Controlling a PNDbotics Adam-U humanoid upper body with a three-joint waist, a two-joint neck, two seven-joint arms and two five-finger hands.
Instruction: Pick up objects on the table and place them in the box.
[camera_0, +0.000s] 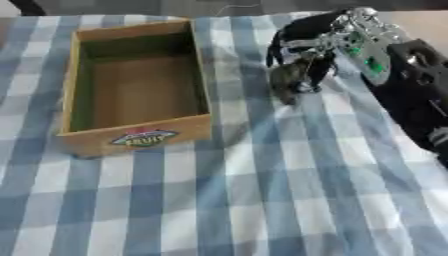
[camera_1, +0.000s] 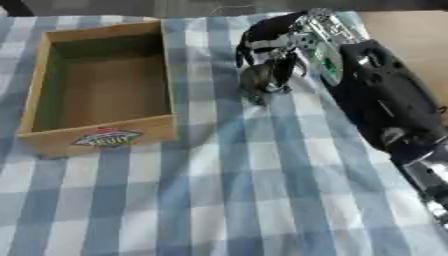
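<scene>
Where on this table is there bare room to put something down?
Inside the box there is bare floor. The checked cloth in front of the box lies free. It is crowded only right of the box, where the right hand curls its fingers round a small dark object.

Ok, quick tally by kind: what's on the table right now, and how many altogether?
Wooden box: 1, nothing visible inside
Small dark grey-green object: 1, right of the box, with the right hand curled round it
Checked tablecloth: 1
Total: 3
</scene>
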